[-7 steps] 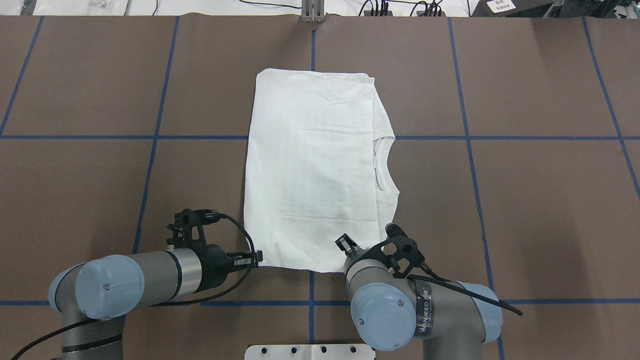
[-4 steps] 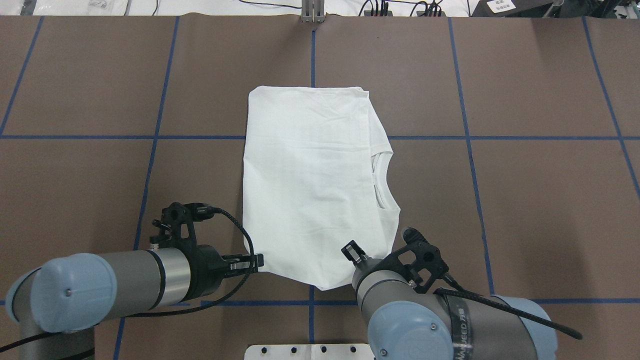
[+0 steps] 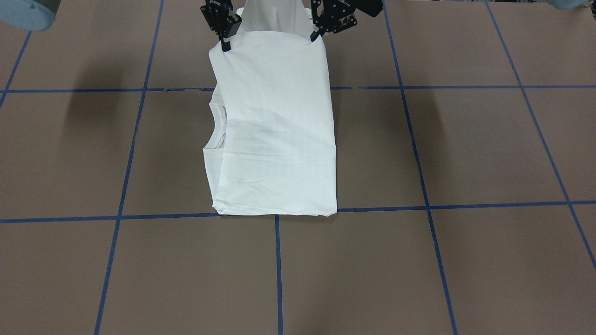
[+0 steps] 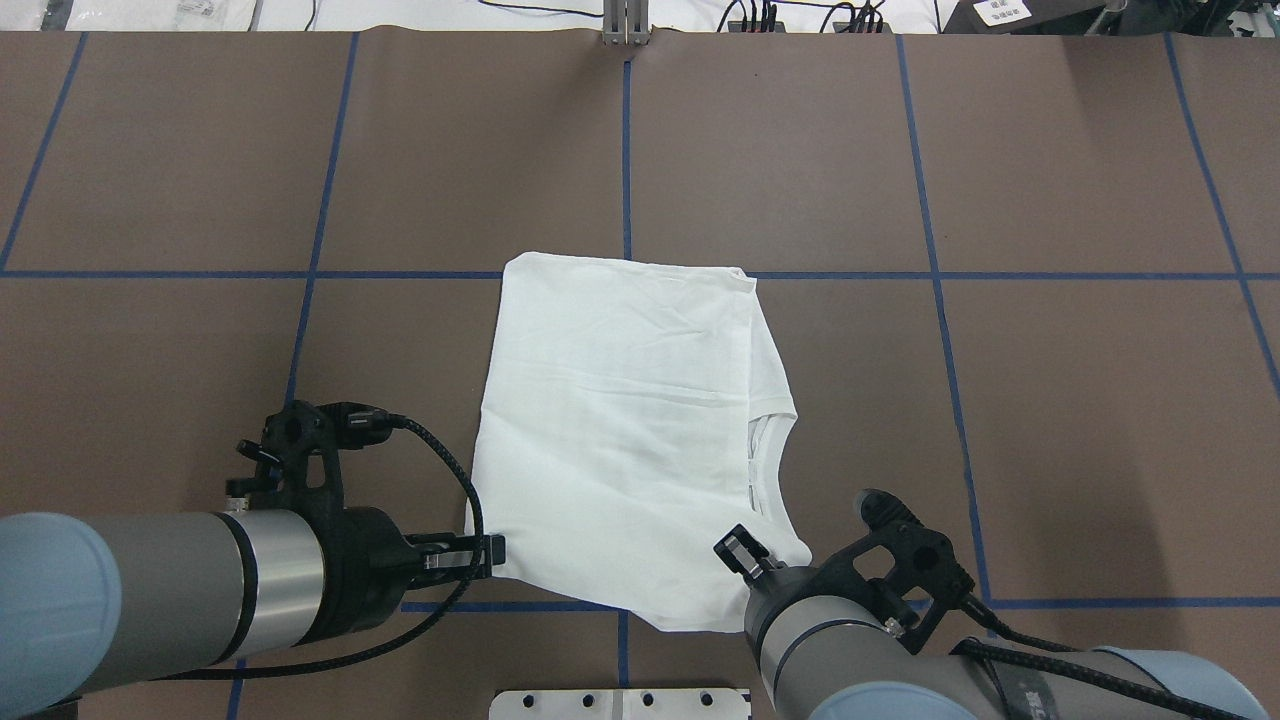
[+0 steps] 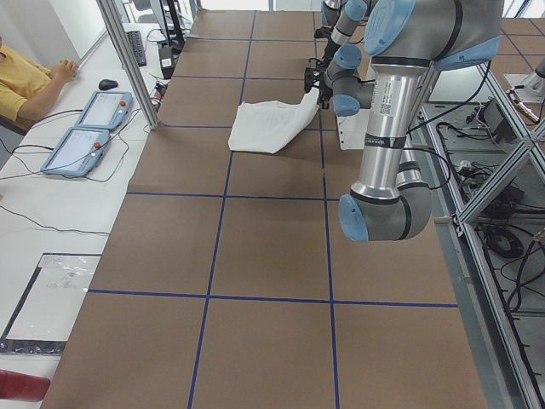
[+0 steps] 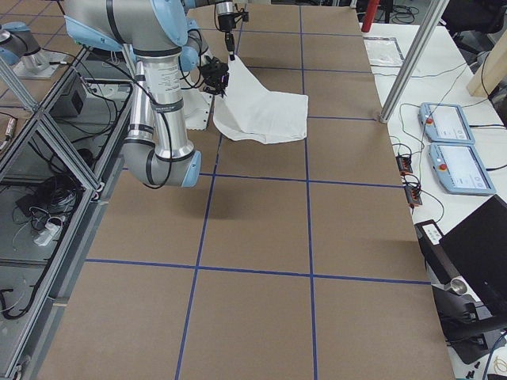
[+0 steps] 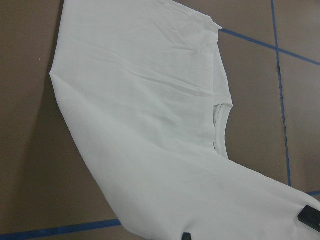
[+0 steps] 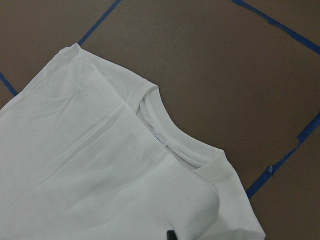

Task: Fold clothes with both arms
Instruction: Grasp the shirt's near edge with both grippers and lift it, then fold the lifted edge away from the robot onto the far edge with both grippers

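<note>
You have the folded white cotton shirt (image 4: 620, 420) on the brown blue-gridded table (image 4: 1050, 420), its long axis running straight away from the robot. The left gripper (image 4: 488, 556) and right gripper (image 4: 742, 552) each pinch a raised near corner. The far edge lies flat ahead.

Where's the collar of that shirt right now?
In the overhead view the collar sits on the white shirt's right edge, just beyond the right pincer holding the near corner.

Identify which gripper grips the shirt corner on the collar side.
The right gripper: the collar of the shirt opens on its side; the left gripper holds the plain folded edge's corner.
</note>
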Robot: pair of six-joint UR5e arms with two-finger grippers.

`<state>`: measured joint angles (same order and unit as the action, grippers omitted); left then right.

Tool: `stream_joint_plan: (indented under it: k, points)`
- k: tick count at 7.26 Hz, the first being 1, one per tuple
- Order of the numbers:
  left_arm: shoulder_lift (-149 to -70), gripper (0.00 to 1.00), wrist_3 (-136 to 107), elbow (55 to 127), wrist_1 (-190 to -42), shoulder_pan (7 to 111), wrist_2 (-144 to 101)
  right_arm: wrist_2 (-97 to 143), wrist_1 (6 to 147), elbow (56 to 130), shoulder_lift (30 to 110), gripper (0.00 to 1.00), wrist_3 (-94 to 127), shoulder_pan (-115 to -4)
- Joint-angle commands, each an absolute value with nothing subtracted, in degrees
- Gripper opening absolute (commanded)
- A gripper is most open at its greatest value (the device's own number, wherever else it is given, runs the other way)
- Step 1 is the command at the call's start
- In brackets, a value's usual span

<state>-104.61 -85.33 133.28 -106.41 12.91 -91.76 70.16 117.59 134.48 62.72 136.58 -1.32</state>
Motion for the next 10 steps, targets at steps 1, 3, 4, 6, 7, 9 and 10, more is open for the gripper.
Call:
stream_joint_plan:
  k: [1,3,4,6,7,9,10]
  points:
    - [-105.82,0.00,-84.90,131.40,-105.91,14.66,-91.85,70.22,117.43,133.42,61.96,0.00,134.40,-4.20]
    - [-111.32,0.00,-80.80,125.20,-104.52,20.44,-92.28,70.57,117.33,128.70,57.77,0.00,131.06,-8.85]
    - [-115.97,0.00,-78.34,120.28,-102.50,24.13,-92.46,70.66,115.33,125.97,56.79,0.00,129.13,-11.40]
    - [-120.39,0.00,-74.29,110.53,-103.27,30.29,-93.51,74.68,106.48,117.29,56.52,0.00,125.01,-17.63]
    - [-123.54,0.00,-72.61,104.30,-103.53,31.80,-93.34,75.75,103.48,113.07,56.17,0.00,122.28,-20.45]
    - [-126.30,0.00,-71.55,93.39,-110.08,32.87,-92.99,76.02,96.45,102.36,53.71,0.00,118.84,-23.63]
    - [-126.73,0.00,-70.50,88.99,-113.61,32.96,-92.90,76.03,93.20,97.78,52.14,0.00,117.44,-24.08]
